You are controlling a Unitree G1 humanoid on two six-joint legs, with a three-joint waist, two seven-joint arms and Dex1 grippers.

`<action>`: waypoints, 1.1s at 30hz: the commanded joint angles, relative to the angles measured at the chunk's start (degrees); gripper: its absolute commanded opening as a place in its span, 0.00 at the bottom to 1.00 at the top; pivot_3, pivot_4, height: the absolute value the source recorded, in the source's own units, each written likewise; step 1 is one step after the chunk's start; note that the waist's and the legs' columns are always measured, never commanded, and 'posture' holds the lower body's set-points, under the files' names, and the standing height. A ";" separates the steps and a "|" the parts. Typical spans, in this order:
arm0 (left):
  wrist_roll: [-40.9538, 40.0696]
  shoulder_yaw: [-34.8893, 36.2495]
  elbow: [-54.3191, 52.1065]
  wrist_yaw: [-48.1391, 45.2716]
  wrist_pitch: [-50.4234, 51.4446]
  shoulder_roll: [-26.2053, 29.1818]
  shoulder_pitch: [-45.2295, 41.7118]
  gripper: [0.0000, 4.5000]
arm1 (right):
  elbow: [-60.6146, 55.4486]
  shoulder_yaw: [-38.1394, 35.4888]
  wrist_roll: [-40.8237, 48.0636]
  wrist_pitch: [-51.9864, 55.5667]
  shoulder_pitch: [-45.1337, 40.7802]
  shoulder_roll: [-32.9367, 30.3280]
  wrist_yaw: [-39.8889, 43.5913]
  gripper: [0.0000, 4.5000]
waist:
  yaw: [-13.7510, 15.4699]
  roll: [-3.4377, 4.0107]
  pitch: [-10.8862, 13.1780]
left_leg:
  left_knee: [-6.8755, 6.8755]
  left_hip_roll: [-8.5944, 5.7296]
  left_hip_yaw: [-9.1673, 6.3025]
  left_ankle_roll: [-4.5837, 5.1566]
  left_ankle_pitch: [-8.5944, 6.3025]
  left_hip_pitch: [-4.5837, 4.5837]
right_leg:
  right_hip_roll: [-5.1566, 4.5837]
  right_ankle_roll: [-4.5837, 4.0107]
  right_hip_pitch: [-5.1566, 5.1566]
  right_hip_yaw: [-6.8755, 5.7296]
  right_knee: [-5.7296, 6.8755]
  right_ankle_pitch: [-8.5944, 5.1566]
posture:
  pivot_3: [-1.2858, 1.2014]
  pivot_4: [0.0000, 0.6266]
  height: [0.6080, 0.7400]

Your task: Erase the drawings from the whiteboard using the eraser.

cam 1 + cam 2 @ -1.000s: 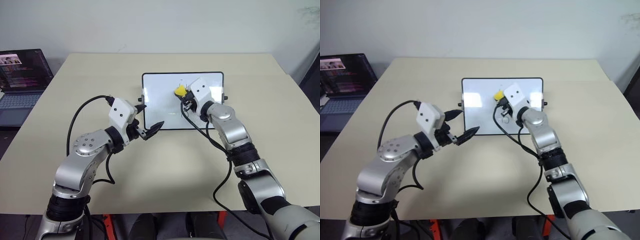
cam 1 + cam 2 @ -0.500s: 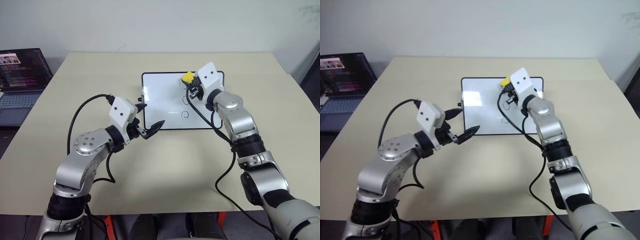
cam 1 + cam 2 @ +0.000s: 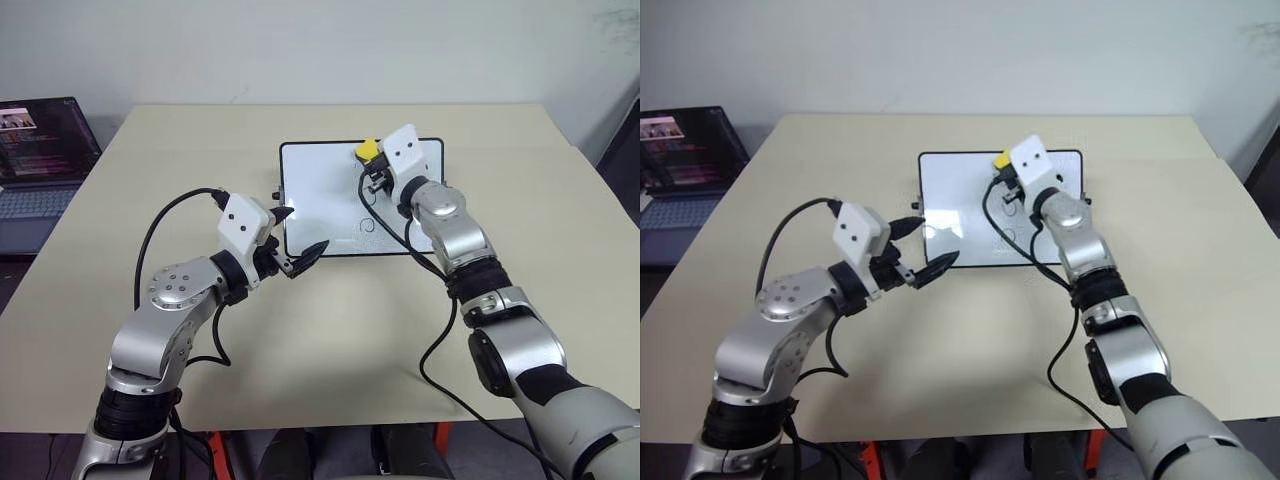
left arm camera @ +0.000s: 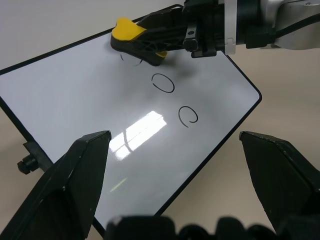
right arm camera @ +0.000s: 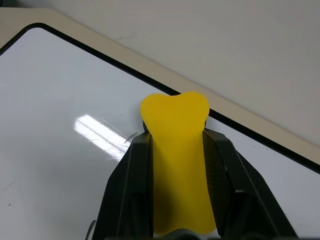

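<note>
Left eye view showed, at the far left edge, an open dark laptop (image 3: 45, 150) with a lit screen, right beside the pale beige table (image 3: 180, 180). Further right, the left gripper (image 3: 297, 240), with two black fingers spread open and holding nothing, hovered at the near left corner of the glossy white rectangular whiteboard with a thin black frame (image 3: 315, 185). On the board's right half, two thin black hand-drawn loops (image 4: 172, 97) stood one below the other, with smudged strokes of a third next to the eraser. Right of them, the right gripper (image 3: 372, 165) was clamped shut on the small bright yellow eraser with a dark underside (image 3: 367, 150), which sat at the board's far edge, its dark face seemingly against the white surface.
</note>
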 commanded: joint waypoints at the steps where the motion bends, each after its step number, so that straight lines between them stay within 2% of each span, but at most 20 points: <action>1: 0.15 1.00 -1.88 0.21 -0.92 0.32 -0.62 1.00 | 1.59 0.58 -0.30 -1.06 -0.79 1.50 -0.08 0.24 | -0.30 0.00 0.00 | 0.00 0.00 0.00 0.00 0.00 0.01 | 0.00 0.00 0.01 0.00 0.01 0.00 | 0.52 0.24 1.00; 16: 0.14 1.09 -1.94 0.27 -0.90 0.39 -0.43 1.00 | -7.48 1.12 0.40 3.39 3.93 6.80 0.81 0.24 | -0.47 0.00 0.00 | 0.00 0.01 0.00 -0.01 0.00 0.03 | 0.00 0.00 0.00 0.01 0.02 0.00 | 0.52 0.24 1.00; 22: 0.22 0.89 -1.58 0.15 -1.04 0.29 -0.53 1.00 | -15.30 0.62 0.87 7.90 6.41 5.83 2.02 0.24 | -0.33 0.00 0.00 | 0.00 0.01 -0.02 -0.11 0.06 -0.11 | 0.00 0.00 -0.12 -0.01 0.00 0.00 | 0.52 0.24 1.00; 28: 0.42 0.34 -0.77 -0.01 -1.46 -0.08 -1.20 1.00 | -23.92 -0.39 1.98 12.81 7.38 3.65 2.88 0.24 | -0.33 0.00 0.00 | 0.06 0.01 -0.03 -0.21 0.12 -0.70 | -0.01 0.00 -0.68 -0.04 0.02 0.02 | 0.52 0.24 1.00; 33: 0.51 -0.01 -0.43 -0.16 -1.68 -0.27 -1.58 1.00 | -26.47 -1.76 2.59 14.26 6.86 0.73 2.78 0.24 | -0.22 0.00 0.00 | 0.05 0.00 -0.02 -0.21 0.12 -0.74 | -0.03 0.00 -0.68 -0.04 -0.03 0.01 | 0.52 0.24 1.00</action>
